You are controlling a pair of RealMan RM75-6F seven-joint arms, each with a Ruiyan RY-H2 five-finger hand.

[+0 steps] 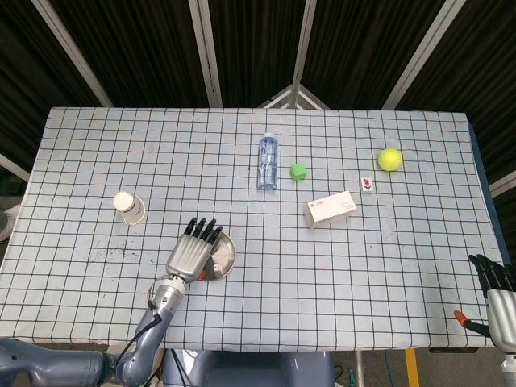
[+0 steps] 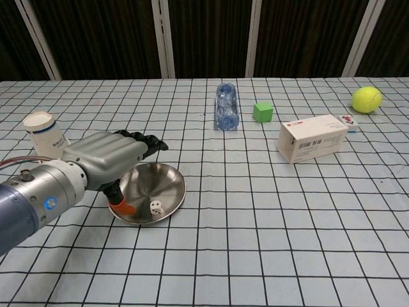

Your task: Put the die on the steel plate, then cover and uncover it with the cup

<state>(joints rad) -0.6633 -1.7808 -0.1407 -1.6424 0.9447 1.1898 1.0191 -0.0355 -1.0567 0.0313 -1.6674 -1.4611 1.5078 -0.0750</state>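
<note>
The die (image 2: 155, 207) lies on the steel plate (image 2: 167, 179), free of the left robot hand (image 2: 108, 157), which hovers over the plate's near-left rim, released and empty; the right robot hand (image 1: 493, 278) idles at the bench (image 2: 268, 243) edge, fingers apart; next, lift clear without nudging the plate, then reach left for the cup (image 2: 45, 133), grasping its wall squarely.

Bottle (image 2: 226, 106), green cube (image 2: 262, 112), box (image 2: 313, 138), tennis ball (image 2: 366, 100)

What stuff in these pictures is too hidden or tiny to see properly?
- White die: head view, tiny beside the left hand.
- Right hand: head view, cut by the edge; absent from chest view.
- Small white tile: markings too tiny to read.
- White paper cup: inside not visible.
</note>
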